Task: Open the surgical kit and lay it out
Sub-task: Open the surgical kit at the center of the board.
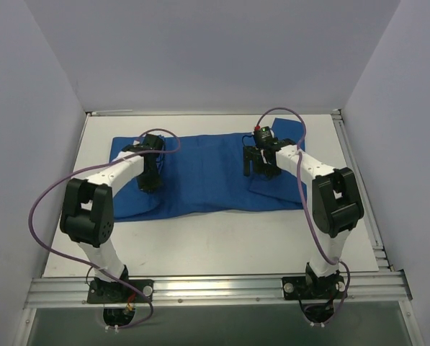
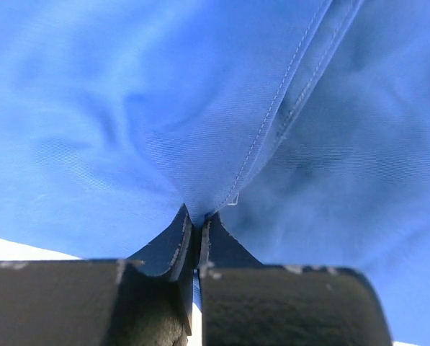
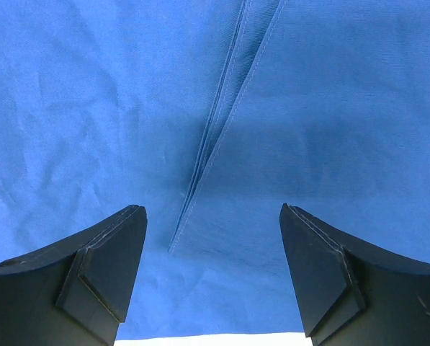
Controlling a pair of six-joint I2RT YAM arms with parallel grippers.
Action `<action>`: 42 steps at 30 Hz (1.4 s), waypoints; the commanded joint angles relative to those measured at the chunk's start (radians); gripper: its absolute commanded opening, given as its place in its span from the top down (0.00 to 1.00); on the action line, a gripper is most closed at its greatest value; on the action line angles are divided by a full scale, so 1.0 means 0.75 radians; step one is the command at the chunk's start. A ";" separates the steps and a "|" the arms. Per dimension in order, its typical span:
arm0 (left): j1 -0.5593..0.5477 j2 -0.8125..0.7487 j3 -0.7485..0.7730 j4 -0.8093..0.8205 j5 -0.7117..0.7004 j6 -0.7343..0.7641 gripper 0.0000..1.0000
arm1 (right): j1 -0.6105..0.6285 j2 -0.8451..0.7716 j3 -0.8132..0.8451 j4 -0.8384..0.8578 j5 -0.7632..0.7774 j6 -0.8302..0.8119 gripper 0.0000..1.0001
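On the table [image 1: 222,241]: the surgical kit lies as a folded royal-blue cloth wrap [image 1: 200,169], spread crosswise over the far half.
Contents: nothing but cloth shows in any view. Whatever the wrap holds is judged to be inside the folds, which would explain why the cloth is worked first.
Placement: the left gripper [image 1: 150,182] is at the wrap's left end and the right gripper [image 1: 261,171] at its right end — judged so that the left flap can be drawn out to the left while the right gripper stays put.
Hold, left gripper: jaws closed to a hairline, with the stitched hem edge [image 2: 272,122] of the cloth pinched between the tips; the fabric puckers toward the pinch.
Hold, right gripper: jaws wide apart, gripping nothing, poised astride a layered fold edge [image 3: 211,137] — contact with the cloth cannot be told.
Step in hand: judged to be pulling the gripped left flap open to the left; the right side has not yet gripped.
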 commanded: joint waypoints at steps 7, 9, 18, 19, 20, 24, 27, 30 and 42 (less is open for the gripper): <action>0.443 -0.249 0.211 -0.272 -0.132 0.104 0.98 | -0.008 0.031 0.083 -0.092 -0.058 -0.053 0.24; 0.657 -0.288 0.209 -0.304 -0.144 0.145 0.98 | -0.012 0.043 0.113 -0.104 -0.077 -0.063 0.24; 0.900 -0.380 0.208 -0.302 -0.095 0.236 0.38 | -0.030 0.076 0.175 -0.137 -0.097 -0.063 0.24; 0.893 -0.376 0.225 -0.309 -0.079 0.225 0.28 | -0.034 0.084 0.175 -0.139 -0.099 -0.059 0.24; 0.857 -0.372 0.251 -0.307 -0.067 0.219 0.27 | -0.038 0.090 0.177 -0.141 -0.103 -0.055 0.24; 0.655 -0.329 0.341 -0.351 -0.122 0.170 0.22 | -0.039 0.125 0.197 -0.170 -0.059 -0.043 0.24; 0.579 -0.298 0.332 -0.325 -0.102 0.151 0.22 | -0.039 0.141 0.220 -0.186 -0.028 -0.043 0.26; 0.542 -0.288 0.195 -0.197 -0.012 0.133 0.28 | -0.030 0.180 0.240 -0.188 -0.024 -0.032 0.28; 0.521 0.041 0.053 0.045 0.187 0.114 0.52 | 0.011 0.301 0.287 -0.256 0.150 0.043 0.45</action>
